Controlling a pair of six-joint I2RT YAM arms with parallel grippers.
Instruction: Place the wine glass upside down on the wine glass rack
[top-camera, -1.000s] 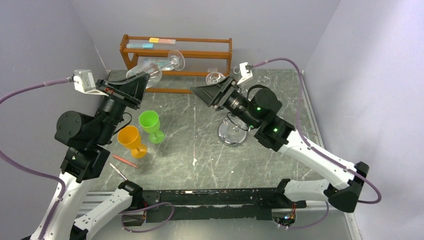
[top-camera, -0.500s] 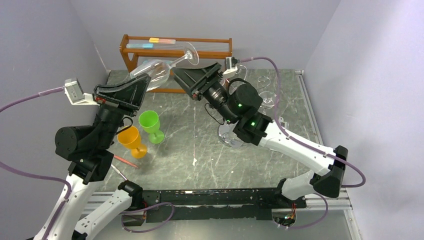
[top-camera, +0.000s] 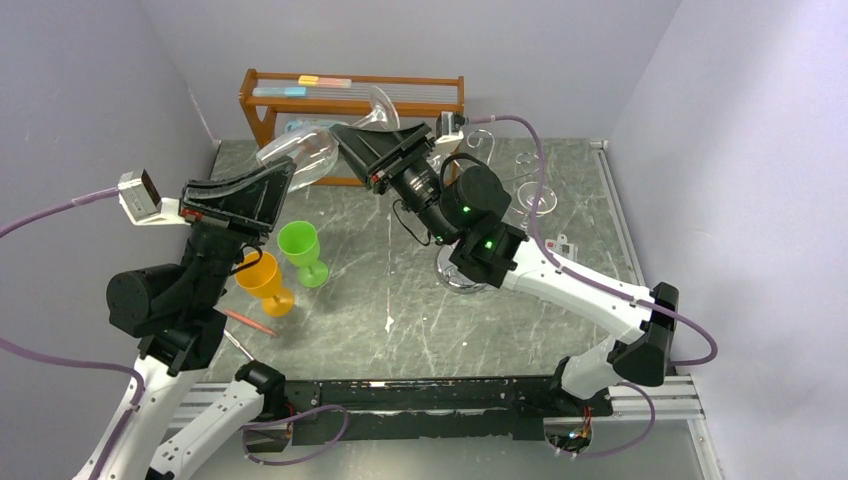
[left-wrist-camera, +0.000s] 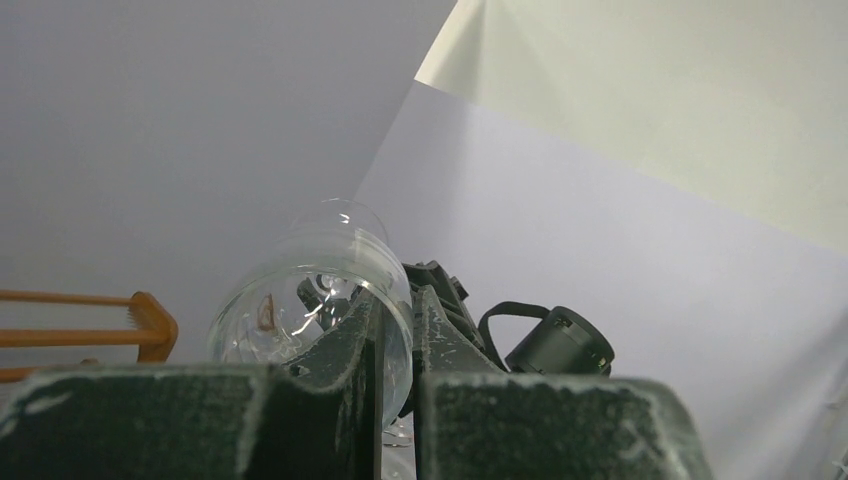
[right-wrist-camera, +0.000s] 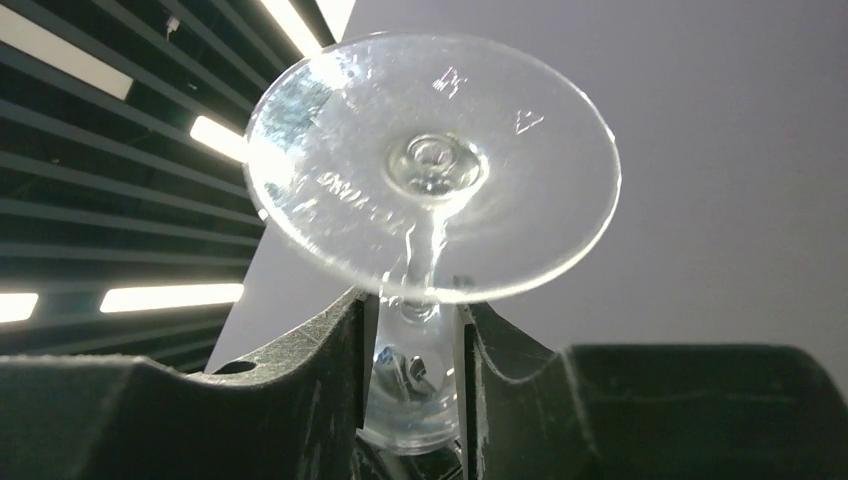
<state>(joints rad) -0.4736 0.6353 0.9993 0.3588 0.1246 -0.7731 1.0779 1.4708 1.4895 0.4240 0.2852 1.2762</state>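
Clear glass gives the pads little friction, so do this handover slowly. The wine glass (top-camera: 300, 150) is in the air, well above the table (top-camera: 420, 310), and lies almost horizontal between your two grippers. The left gripper (top-camera: 283, 168) is clenched on the wall of the bowl near the rim, as the left wrist view shows. The right gripper (top-camera: 347, 137) stands around the stem, just next to the bowl. Its fingers (right-wrist-camera: 330, 350) are very near the stem on both sides, but I cannot tell if they already press it.

Close the right gripper fully on the stem, and make sure the grip is firm before you release the left one. If you open the left gripper too early, the bowl may swing down. Open it wide and draw it straight back from the rim, so that no finger drags the bowl.

Your left arm is raised, with its gripper pointing up and forward. Your right arm reaches across toward the left gripper, with its elbow high. The wine glass rack (top-camera: 452, 278) stands on the table below the right forearm, so I think a turn of the wrist can bring the bowl downward over it.
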